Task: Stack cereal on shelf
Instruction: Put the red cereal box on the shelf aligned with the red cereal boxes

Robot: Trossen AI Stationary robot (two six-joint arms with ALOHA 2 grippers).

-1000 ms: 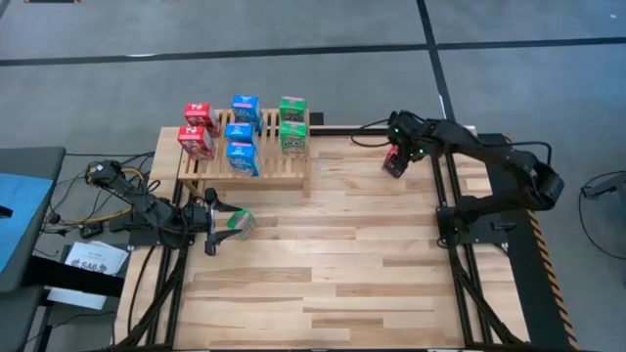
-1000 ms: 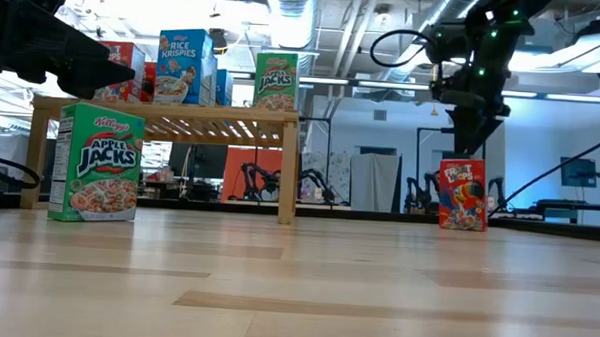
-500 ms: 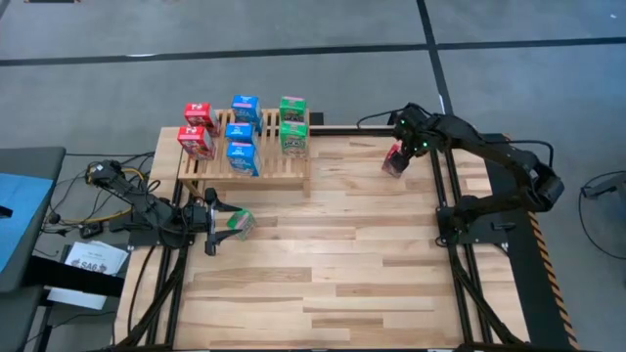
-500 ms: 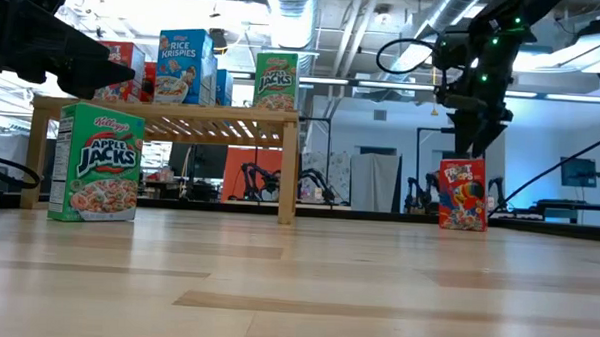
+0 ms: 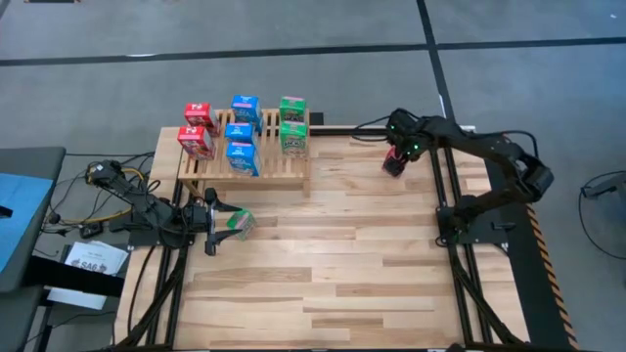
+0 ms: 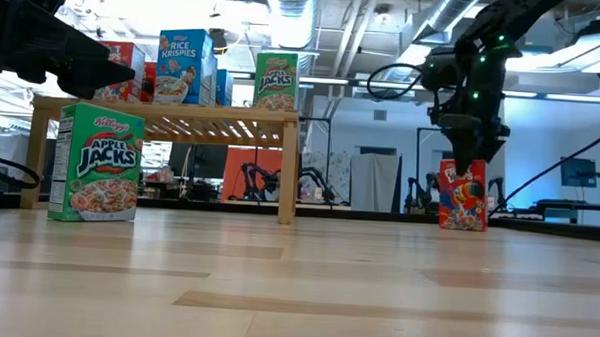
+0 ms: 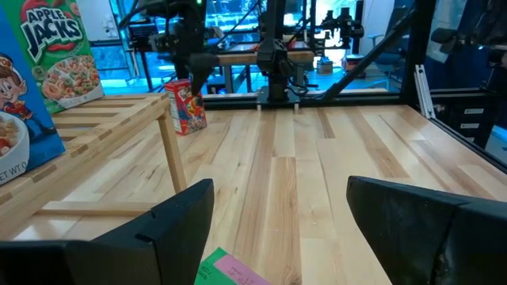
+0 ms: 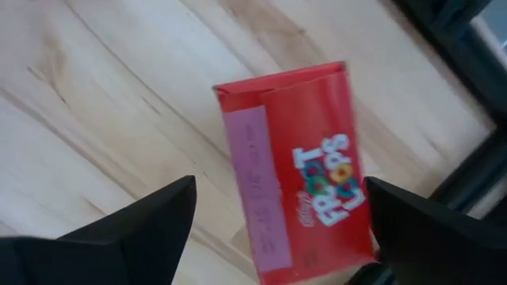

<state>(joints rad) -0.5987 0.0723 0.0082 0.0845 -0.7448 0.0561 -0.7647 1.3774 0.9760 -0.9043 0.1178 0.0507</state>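
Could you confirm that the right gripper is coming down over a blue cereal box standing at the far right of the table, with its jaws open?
Not quite: the box is red, not blue. The right wrist view shows the red Froot Loops box between the open jaws of the right gripper, and the low view shows it standing upright on the table. The rest is correct.

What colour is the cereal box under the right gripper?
Red. The Froot Loops box shows best in the right wrist view, between the right gripper's open fingers.

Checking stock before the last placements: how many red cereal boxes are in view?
3. Two red boxes stand at the left end of the shelf, one behind and one in front; the third is on the table beneath the right tool. None seems hidden.
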